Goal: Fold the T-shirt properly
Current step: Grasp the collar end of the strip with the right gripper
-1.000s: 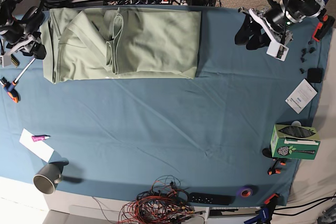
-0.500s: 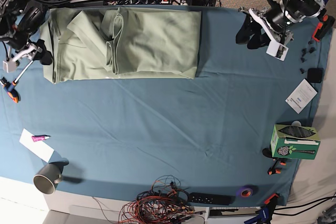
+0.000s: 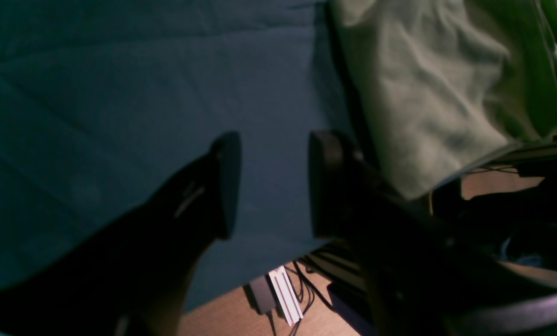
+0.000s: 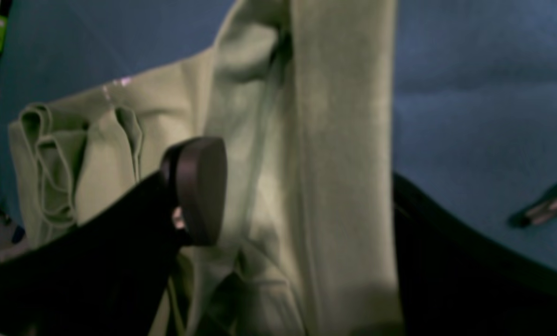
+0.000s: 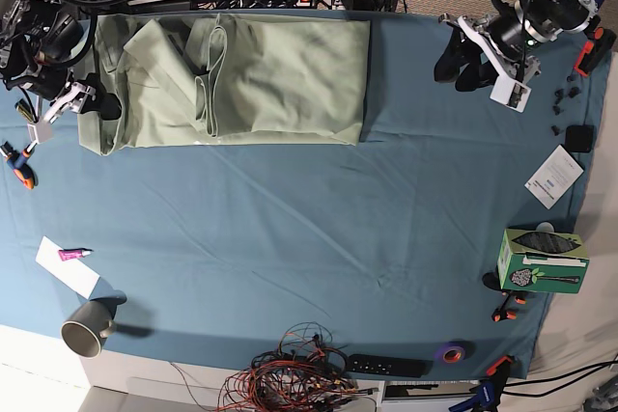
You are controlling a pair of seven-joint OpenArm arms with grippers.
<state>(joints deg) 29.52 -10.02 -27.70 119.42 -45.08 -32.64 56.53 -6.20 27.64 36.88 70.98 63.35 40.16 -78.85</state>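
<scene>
The pale green T-shirt (image 5: 280,74) lies folded into a wide rectangle at the back left of the teal table cloth (image 5: 309,229). My right gripper (image 5: 95,106) is at the shirt's left edge, open. In the right wrist view one black pad (image 4: 196,186) hovers over the T-shirt (image 4: 339,163), and the folded edge runs between the two fingers of the right gripper (image 4: 301,200). My left gripper (image 5: 457,69) hangs over bare cloth right of the shirt. In the left wrist view the left gripper (image 3: 273,184) is open and holds nothing, with the T-shirt corner (image 3: 427,102) just beyond it.
Grey mug (image 5: 85,327), pink marker (image 5: 72,254) and a screwdriver (image 5: 17,163) lie at the left. A green box (image 5: 541,260) and white card (image 5: 553,176) sit at the right. Red wires (image 5: 290,378), a remote (image 5: 386,366) and a tape roll (image 5: 454,350) line the front edge.
My right gripper has moved right from beside the table's left edge onto the shirt's left edge. The left arm has stayed almost still.
</scene>
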